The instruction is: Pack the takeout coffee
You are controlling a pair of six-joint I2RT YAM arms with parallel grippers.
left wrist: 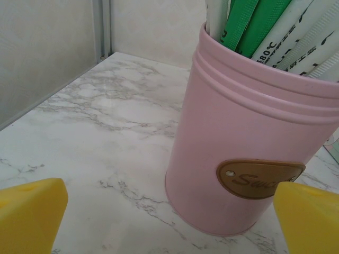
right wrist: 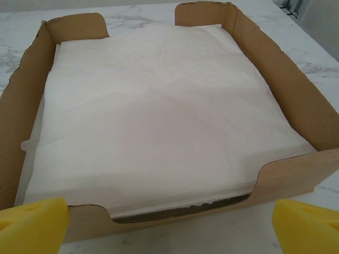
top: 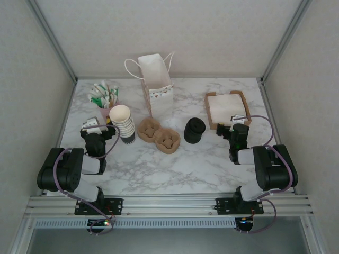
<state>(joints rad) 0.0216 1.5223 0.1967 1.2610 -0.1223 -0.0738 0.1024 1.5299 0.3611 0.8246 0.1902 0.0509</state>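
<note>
One stack of black cup lids stands on the marble desk (top: 212, 169) just right of the pulp carrier (top: 159, 135), close to it but not touching. It is upright, so its long axis runs straight up from the desk.

The carrier is one piece with two round wells. Directly behind it stands one white paper bag (top: 155, 79), mouth open upward and handles loose. Just left of the carrier is one stack of cream-rimmed paper cups (top: 123, 124). Behind and left of that stack is one pink tin (left wrist: 238, 153) crammed with green and white sachets. Well to the right of the carrier, beyond the lids, lies one cardboard tray (right wrist: 296, 106) of white napkins (right wrist: 153, 111).

The two arms flank the carrier. The left fingers (left wrist: 32, 211) are spread wide and face the pink tin, with the cup stack between them and the carrier. The right fingers (right wrist: 32, 222) are likewise spread wide, just short of the napkin tray's near wall.
</note>
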